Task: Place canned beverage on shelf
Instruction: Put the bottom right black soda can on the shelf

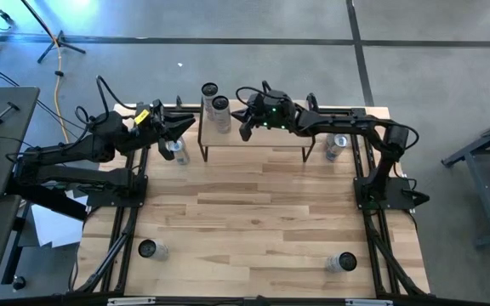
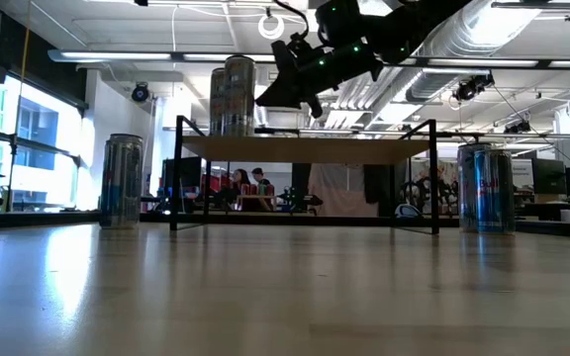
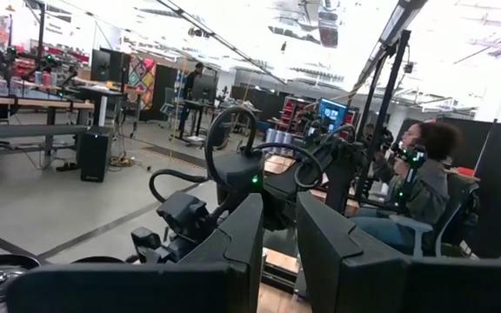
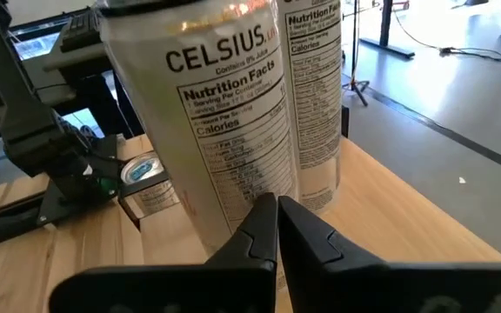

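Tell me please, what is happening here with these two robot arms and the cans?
Two cans stand on the left end of the small shelf. The right gripper is shut and empty, hanging over the shelf just beside those cans. The left gripper waits near the shelf's left end, close to a can on the table; nothing shows between its fingers. Three more cans stand elsewhere on the table.

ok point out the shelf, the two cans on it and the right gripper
shelf [image 1: 262, 140]: high view, bare board top
two cans [image 1: 219, 115]: high view, side of the nearer can
right gripper [image 1: 247, 129]: high view, tip of the shut jaws
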`<action>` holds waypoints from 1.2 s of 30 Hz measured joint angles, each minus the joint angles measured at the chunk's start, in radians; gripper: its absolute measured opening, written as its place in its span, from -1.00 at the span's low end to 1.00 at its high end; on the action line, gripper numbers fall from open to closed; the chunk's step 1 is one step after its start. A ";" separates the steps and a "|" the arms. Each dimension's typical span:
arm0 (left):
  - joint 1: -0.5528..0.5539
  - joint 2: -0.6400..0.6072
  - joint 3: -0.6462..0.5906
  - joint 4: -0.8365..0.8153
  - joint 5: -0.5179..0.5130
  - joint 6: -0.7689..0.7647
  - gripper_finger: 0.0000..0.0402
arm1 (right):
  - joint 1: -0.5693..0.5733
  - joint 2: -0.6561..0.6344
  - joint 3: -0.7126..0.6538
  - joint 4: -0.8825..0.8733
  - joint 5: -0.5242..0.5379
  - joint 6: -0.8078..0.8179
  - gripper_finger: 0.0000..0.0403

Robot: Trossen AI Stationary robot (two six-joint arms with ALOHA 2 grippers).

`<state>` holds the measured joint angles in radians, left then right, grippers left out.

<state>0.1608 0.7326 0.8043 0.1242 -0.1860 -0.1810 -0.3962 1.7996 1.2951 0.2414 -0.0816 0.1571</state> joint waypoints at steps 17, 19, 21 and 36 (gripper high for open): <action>0.000 0.000 0.000 0.000 0.000 0.018 -0.76 | 0.030 0.005 0.001 0.018 0.001 0.000 -1.00; 0.000 0.000 0.000 0.000 0.000 0.018 -0.76 | 0.028 0.005 0.001 0.024 0.002 0.000 -1.00; 0.000 0.000 0.000 0.000 0.000 0.018 -0.76 | 0.028 0.008 0.001 0.033 0.002 0.003 -1.00; 0.000 0.000 0.000 0.000 0.000 0.016 -0.76 | 0.030 0.035 0.001 0.083 0.024 0.051 -1.00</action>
<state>0.1612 0.7328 0.8043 0.1242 -0.1860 -0.1651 -0.3664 1.8349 1.2964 0.3242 -0.0574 0.2078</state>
